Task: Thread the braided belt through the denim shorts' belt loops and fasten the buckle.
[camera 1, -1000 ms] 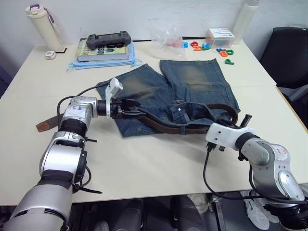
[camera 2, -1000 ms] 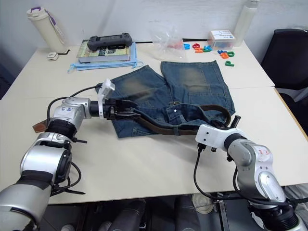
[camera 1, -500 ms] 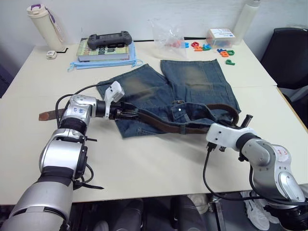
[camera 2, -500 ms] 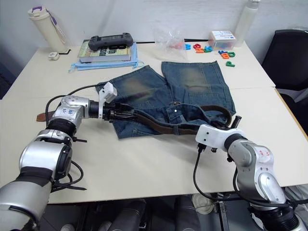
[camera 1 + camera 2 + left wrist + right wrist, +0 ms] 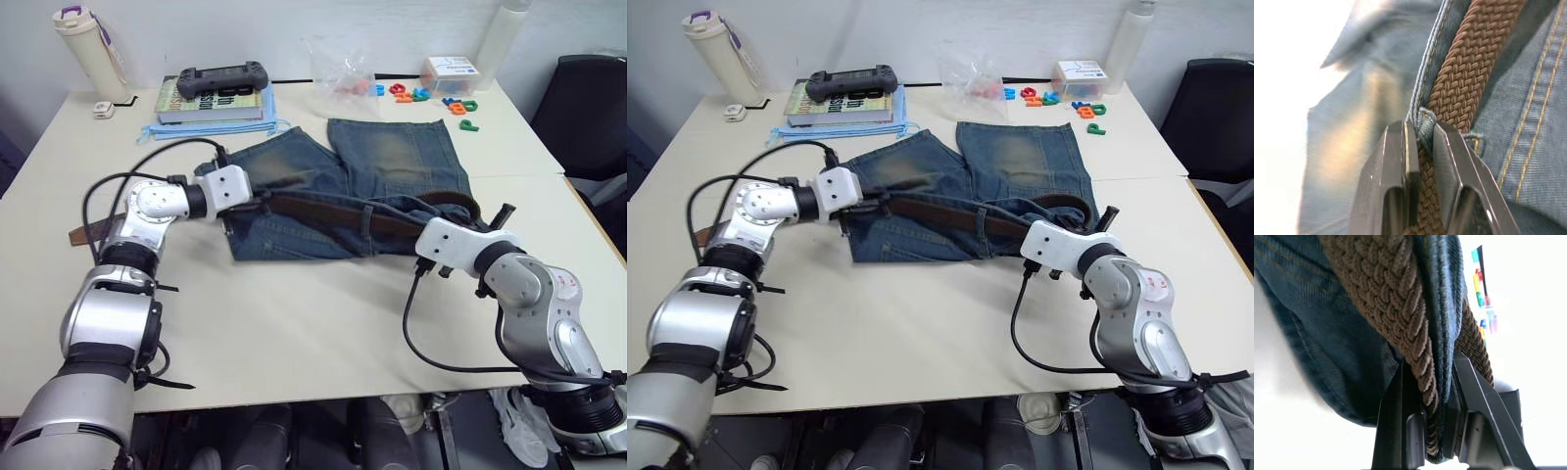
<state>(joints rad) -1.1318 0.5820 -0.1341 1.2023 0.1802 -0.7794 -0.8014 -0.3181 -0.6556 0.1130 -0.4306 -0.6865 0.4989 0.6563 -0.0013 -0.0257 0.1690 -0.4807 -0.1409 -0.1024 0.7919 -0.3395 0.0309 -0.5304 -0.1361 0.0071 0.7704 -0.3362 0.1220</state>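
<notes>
We see the left gripper [image 5: 1419, 147] now farther back on the table, with the denim shorts [image 5: 294, 230] waistband and braided belt [image 5: 323, 209] drawn taut and straighter between both grippers. The right gripper [image 5: 1427, 396] has shifted inward slightly.

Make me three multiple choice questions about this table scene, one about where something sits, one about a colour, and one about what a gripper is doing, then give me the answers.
1. Where does the game controller lie?
A. on the stacked books at the table's far side
B. on the denim shorts
C. beside the right gripper

2. What colour is the braided belt?
A. white
B. brown
C. bright green

3. What is the left gripper doing?
A. hanging open above the table
B. closed on the belt and denim at the waistband
C. holding the bottle

Answers:
1. A, the dark controller rests on top of the books behind the denim shorts.
2. B, the woven strap running along the waistband is brown in both wrist views.
3. B, the left wrist view shows its fingers pinching denim at a belt loop, with the belt passing between them.
</notes>
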